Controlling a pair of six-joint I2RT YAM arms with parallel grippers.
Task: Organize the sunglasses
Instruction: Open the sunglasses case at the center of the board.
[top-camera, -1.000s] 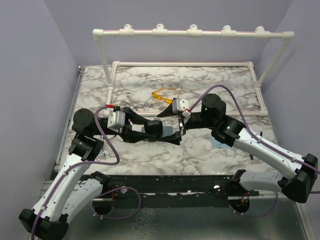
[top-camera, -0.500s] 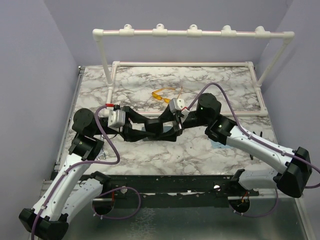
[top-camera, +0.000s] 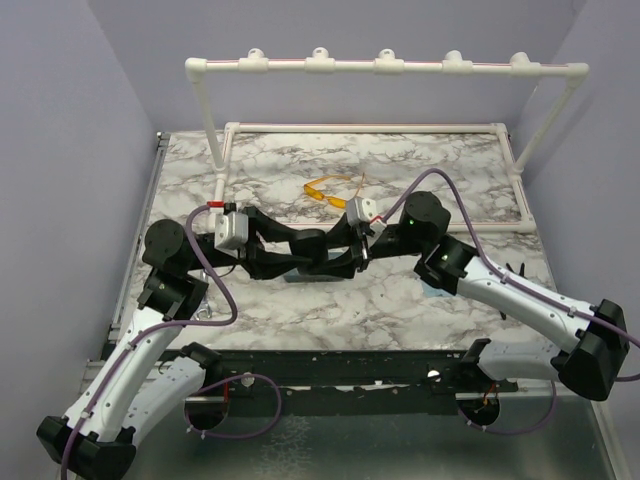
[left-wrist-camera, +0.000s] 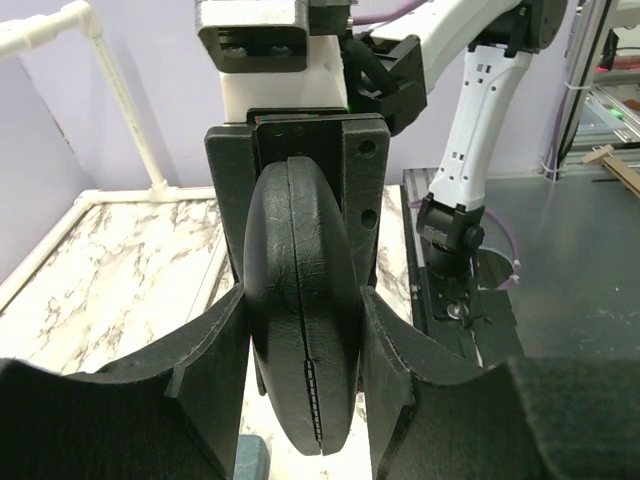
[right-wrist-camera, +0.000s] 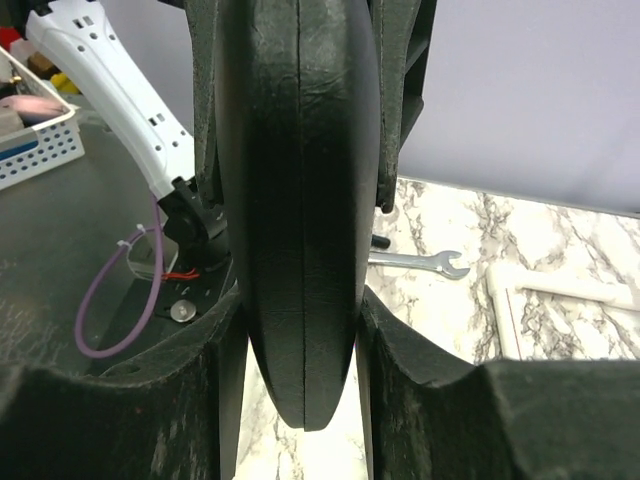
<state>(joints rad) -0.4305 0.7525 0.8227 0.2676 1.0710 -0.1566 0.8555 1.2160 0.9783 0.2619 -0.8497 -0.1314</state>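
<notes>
While clamping black oval case (left-wrist-camera: 300, 230) end to end between left gripper (left-wrist-camera: 302, 300) and right gripper (right-wrist-camera: 300, 300), leaves yellow-orange sunglasses (top-camera: 327, 190) lying toward far side, long axis left-right, nearest right gripper.

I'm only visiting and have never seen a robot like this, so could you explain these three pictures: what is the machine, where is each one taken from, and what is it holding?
It is two robot arms bolted at the near edge of a marble table. The wide picture comes from a fixed camera above and behind them. The other two come from small cameras on the wrists, each looking along that arm's own claw. The left claw and the right claw meet in the middle, each closed on an opposite end of one black oval case, held between them. On the table lie yellow-orange sunglasses, and a white pipe frame stands at the far side. A wrench shows in the right wrist picture.
</notes>
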